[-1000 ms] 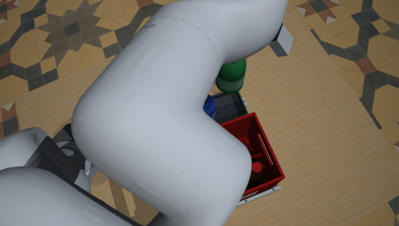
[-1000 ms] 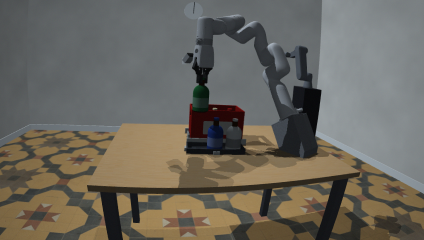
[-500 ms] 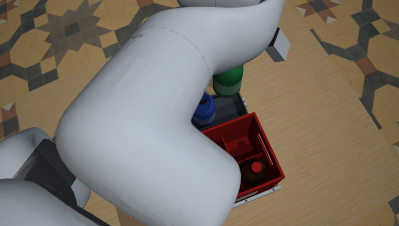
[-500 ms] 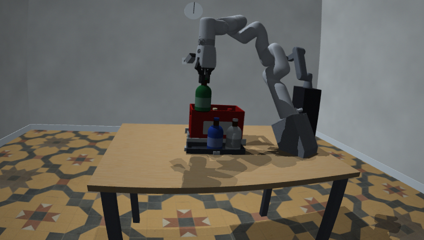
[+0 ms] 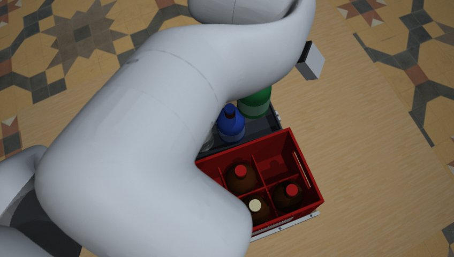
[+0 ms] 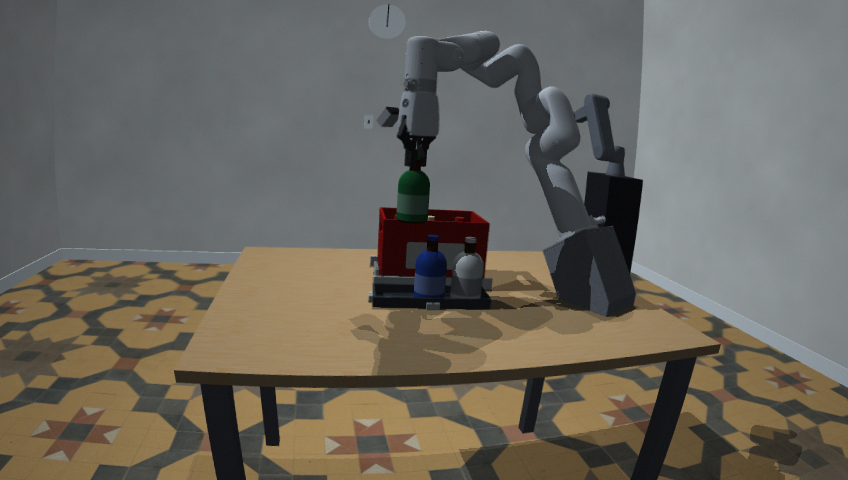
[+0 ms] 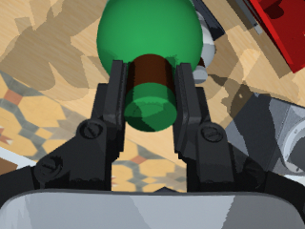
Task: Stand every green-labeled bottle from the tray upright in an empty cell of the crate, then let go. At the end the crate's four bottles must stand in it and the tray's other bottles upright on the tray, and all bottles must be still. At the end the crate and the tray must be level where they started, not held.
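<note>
- Patterned tiles spread out below the wooden table, with grey walls behind the gripper.
- And the gripper, fingers pointing down, is clamped on the neck of the green bottle!
- That green bottle hangs upright right beneath the fingers, pale band round its body, green cap between the pads, up off the tray.
- Down below the gripper, on the tray, stands the blue bottle, upright, blue cap on.
- Just beside it, nearer the arm's base than the gripper is, the clear bottle stands upright too.
- Across from the held bottle, lower than the gripper, sits the red crate, level and right alongside the tray.
- Three brown bottles are visible in its cells, two red caps and one cream, and one corner cell shows bare!

Green bottle shifted closer to blue bottle; more crate visible.
</note>
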`<state>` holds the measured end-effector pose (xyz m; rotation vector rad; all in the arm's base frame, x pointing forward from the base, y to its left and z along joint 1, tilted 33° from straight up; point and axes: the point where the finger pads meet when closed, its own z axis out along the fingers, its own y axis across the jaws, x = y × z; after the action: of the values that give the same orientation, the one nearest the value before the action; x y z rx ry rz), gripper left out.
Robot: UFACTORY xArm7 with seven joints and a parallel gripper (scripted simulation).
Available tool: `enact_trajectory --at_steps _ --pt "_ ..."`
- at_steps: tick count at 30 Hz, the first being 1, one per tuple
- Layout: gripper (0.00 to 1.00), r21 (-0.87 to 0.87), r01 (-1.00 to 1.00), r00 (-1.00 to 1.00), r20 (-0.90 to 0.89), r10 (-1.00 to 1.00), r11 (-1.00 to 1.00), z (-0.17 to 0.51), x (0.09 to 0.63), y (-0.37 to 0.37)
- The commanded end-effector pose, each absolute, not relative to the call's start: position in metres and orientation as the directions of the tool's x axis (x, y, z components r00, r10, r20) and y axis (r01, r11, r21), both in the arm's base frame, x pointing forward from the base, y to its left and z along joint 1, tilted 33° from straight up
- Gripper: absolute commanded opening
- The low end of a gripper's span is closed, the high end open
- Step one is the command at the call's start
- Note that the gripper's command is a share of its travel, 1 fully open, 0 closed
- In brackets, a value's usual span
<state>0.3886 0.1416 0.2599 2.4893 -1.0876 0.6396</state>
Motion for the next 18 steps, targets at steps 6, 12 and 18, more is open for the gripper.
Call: enact_trajectory --at_steps 6,12,18 --pt "0.00 0.129 -0.751 0.604 0.531 -0.595 -0.647 0.263 0.375 0.133" --pt "0.00 0.129 -0.751 0.604 0.531 -0.595 -0.647 0.264 0.364 0.125" --pt "0.00 0.129 -0.751 0.604 0.531 -0.595 -0.647 0.264 0.356 0.120"
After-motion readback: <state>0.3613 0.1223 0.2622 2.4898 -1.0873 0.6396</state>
